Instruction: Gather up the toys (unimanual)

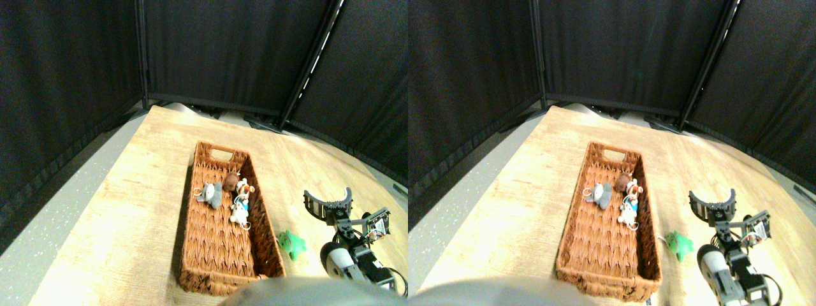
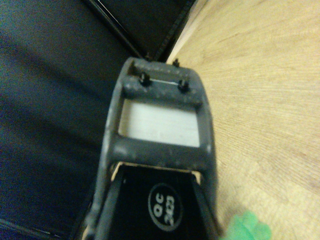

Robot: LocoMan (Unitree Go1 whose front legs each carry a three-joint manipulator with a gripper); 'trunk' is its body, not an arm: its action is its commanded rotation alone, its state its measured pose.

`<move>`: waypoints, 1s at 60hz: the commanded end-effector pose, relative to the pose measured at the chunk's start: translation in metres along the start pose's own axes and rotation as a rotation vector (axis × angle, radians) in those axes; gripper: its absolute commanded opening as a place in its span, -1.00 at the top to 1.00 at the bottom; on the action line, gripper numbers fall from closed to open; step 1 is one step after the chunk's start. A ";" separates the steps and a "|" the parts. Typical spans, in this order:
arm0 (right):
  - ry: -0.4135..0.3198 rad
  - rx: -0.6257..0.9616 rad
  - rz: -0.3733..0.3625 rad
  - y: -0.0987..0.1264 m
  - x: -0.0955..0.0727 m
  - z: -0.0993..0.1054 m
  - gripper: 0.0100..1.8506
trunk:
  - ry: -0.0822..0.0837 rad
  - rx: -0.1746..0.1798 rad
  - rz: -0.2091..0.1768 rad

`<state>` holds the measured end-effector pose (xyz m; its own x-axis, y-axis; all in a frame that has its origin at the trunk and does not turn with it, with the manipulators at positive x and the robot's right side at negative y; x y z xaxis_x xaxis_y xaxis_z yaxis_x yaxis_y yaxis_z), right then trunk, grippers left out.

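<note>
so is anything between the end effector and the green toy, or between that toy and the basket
Nothing visible. The green toy lies on bare wood between the end effector and the basket, close beside the basket's right wall. Only that wall has to be cleared to drop it in.

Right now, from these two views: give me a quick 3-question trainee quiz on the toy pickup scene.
1. True or false: the mint green plush toy lies inside the wicker basket.
2. How many plush toys can be made out in the basket? A) none B) about three C) six
3. Fill in: the right claw sits on the basket's ____ side, over the wooden floor.

Key
1. False: it lies on the floor beside the basket, between it and the claw.
2. B: a grey toy, a brown toy and a white-with-blue toy.
3. Right.
</note>
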<state>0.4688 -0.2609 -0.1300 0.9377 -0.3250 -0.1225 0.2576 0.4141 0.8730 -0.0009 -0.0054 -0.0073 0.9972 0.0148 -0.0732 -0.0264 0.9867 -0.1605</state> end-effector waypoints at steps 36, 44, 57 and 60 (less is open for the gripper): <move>0.178 0.161 -0.068 -0.020 -0.028 -0.021 0.03 | 0.003 -0.048 0.002; 0.212 0.160 -0.087 -0.026 -0.025 -0.029 -0.01 | 0.005 -0.059 0.011; 0.219 0.188 -0.168 -0.040 -0.017 -0.043 -0.18 | 0.007 -0.066 0.029; 0.219 0.193 -0.177 -0.042 -0.015 -0.044 -0.19 | 0.007 -0.068 0.033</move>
<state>0.4510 -0.2324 -0.1827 0.9162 -0.1557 -0.3692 0.3959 0.2089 0.8942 -0.0028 -0.0036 -0.0052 0.9970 0.0308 -0.0707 -0.0449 0.9772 -0.2074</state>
